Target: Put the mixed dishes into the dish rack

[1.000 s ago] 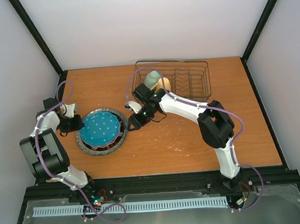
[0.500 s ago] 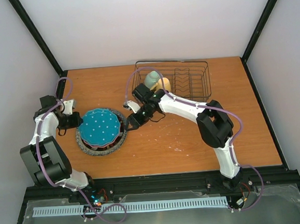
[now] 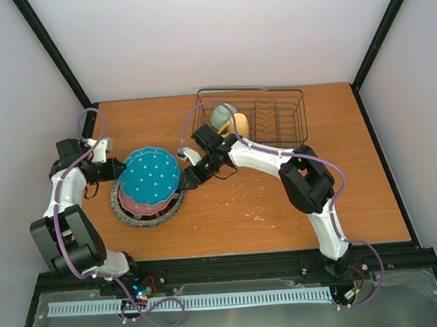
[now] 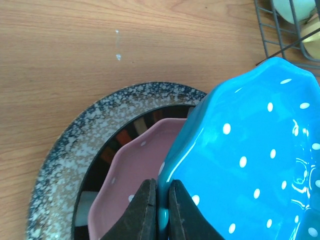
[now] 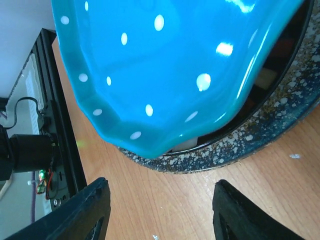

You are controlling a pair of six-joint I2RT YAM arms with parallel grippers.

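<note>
My left gripper (image 3: pixel 119 168) (image 4: pixel 161 210) is shut on the left rim of the teal white-dotted plate (image 3: pixel 151 176) (image 4: pixel 250 150) (image 5: pixel 165 70) and holds it tilted above the stack. Under it lie the pink white-dotted plate (image 3: pixel 135 206) (image 4: pixel 130 175), the black plate (image 4: pixel 107 155) with red, brown and grey patches and the grey speckled plate (image 3: pixel 143 219) (image 4: pixel 65 150) (image 5: pixel 280 120). My right gripper (image 3: pixel 185 180) (image 5: pixel 160 210) is open and empty, just right of the teal plate's edge. The black wire dish rack (image 3: pixel 275 117) at the back holds the pale green bowl (image 3: pixel 222 115) and the yellow mug (image 3: pixel 239 123).
The wooden table (image 3: pixel 282 196) carries some small white specks. Black frame posts stand at the back corners. The right arm (image 3: pixel 303 179) stretches across the middle of the table from the front right.
My left gripper has lifted the teal plate off the stack and moved it back and to the right, baring the pink plate. My right gripper has shifted slightly left, staying at the plate's right edge.
</note>
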